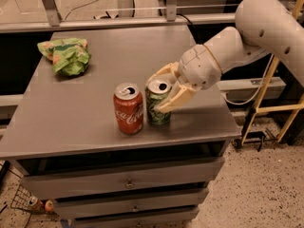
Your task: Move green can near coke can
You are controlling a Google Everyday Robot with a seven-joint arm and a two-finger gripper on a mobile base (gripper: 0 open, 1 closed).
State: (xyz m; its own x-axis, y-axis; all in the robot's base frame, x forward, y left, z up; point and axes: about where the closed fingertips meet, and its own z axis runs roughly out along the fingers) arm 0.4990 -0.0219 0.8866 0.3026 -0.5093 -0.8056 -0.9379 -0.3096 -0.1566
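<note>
The green can [156,103], dark green with pale swirls and a silver top, stands upright on the grey cabinet top [95,113]. The red coke can [128,108] stands upright just to its left, the two nearly touching. My gripper [160,93] reaches in from the right on the white arm [256,32]. Its cream fingers [172,101] are closed around the green can's upper half, one behind it and one in front.
A crumpled green and orange snack bag [66,55] lies at the back left of the top. The cabinet's front edge [118,151] is close to both cans, with drawers below. A yellow-framed stand [280,108] is to the right on the floor.
</note>
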